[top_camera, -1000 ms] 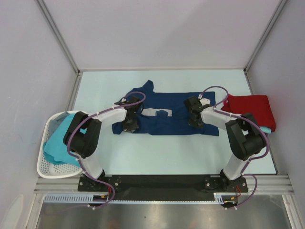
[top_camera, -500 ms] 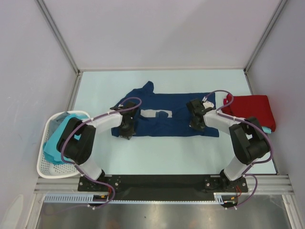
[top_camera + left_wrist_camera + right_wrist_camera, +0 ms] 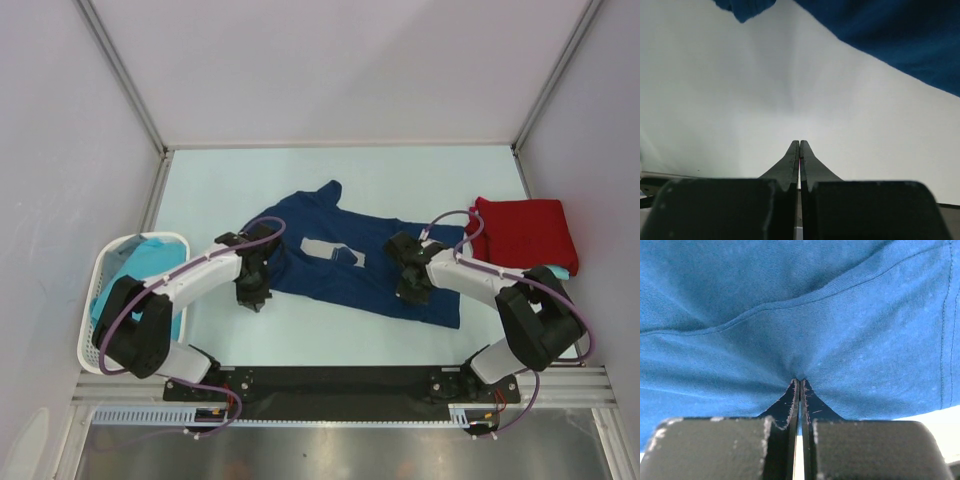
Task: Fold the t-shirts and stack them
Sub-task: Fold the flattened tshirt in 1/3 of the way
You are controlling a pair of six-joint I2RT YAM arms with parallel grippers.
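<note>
A navy blue t-shirt [image 3: 375, 272] with a pale grey chest print [image 3: 335, 251] lies spread and slanted across the middle of the table. My right gripper [image 3: 412, 290] [image 3: 800, 381] is shut on the navy t-shirt [image 3: 790, 300] near its right part, and the cloth puckers at the fingertips. My left gripper [image 3: 252, 297] [image 3: 800, 143] is shut with nothing in it, just off the shirt's left edge; the navy t-shirt [image 3: 900, 40] shows beyond the tips. A folded red t-shirt [image 3: 525, 232] lies at the right. A turquoise t-shirt [image 3: 150, 262] sits in the basket.
A white perforated basket [image 3: 93, 320] stands at the table's left edge, beside my left arm. A sliver of turquoise cloth [image 3: 570, 271] peeks out under the red t-shirt. Enclosure walls ring the table on the left, back and right.
My right gripper has shut on the navy t-shirt. Both arms have drawn back toward the near edge, and the shirt has slid nearer and turned, its right side now lower.
</note>
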